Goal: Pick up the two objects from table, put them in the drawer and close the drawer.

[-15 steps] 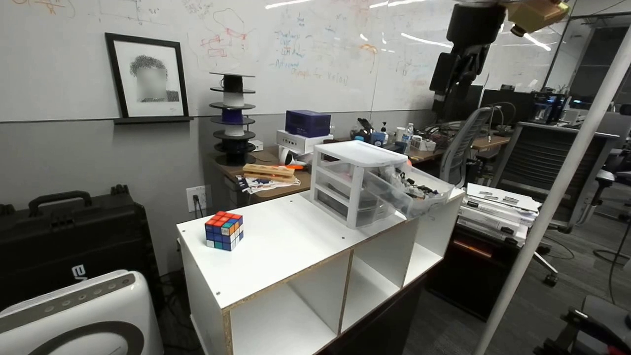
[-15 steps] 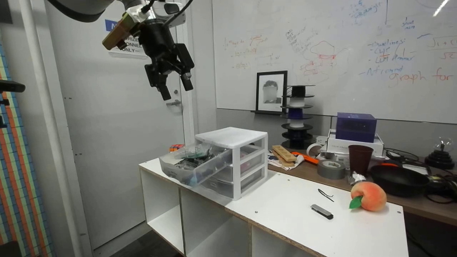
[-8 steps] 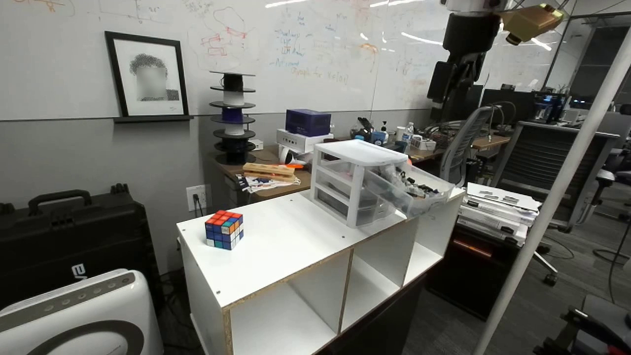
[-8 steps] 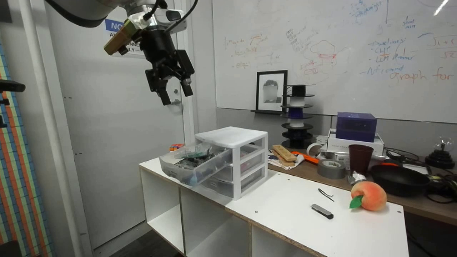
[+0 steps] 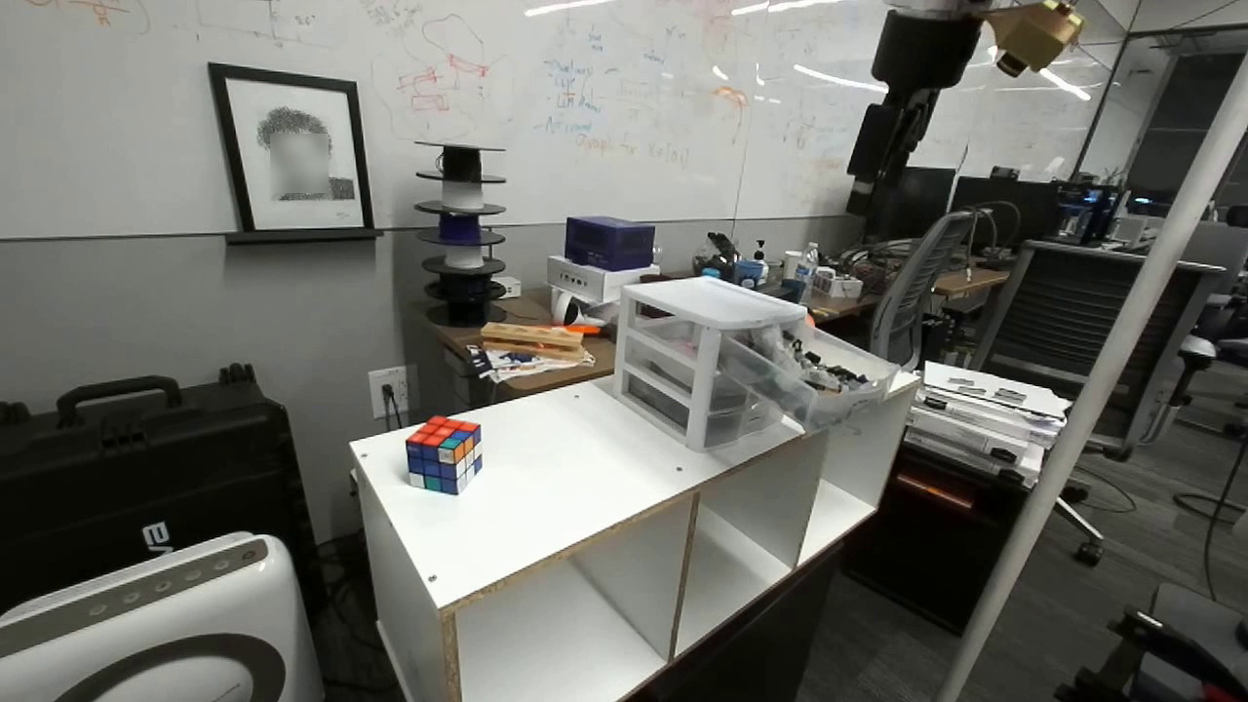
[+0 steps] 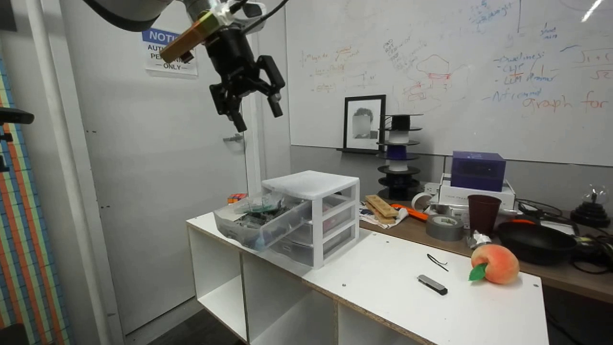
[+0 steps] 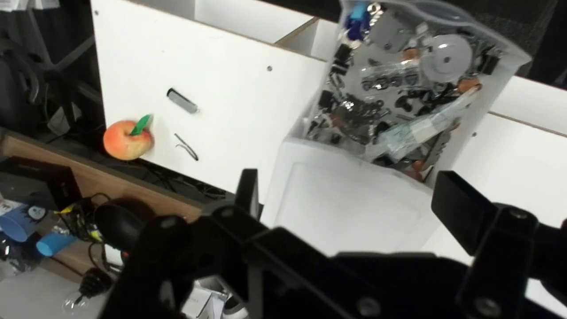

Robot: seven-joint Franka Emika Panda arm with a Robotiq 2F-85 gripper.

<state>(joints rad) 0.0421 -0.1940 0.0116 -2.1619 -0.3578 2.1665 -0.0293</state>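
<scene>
A small flat grey oblong item with a black end lies on the white table top; it also shows in the wrist view. A red, blue and white puzzle cube sits at the opposite end of the table. Its top peeks out behind the drawer unit; it is out of the wrist view. The top translucent drawer is pulled out, tilted down and full of small parts; it also shows in the wrist view. My gripper is open and empty, high above the drawer unit.
A peach and a thin black item lie near the grey item. A brown workbench with tape, a cup and a pan runs behind the table. A white pole stands in front of the table's far end.
My gripper has moved right and slightly up in an exterior view, with a slight turn. It stays open. The objects and the drawer have not moved.
</scene>
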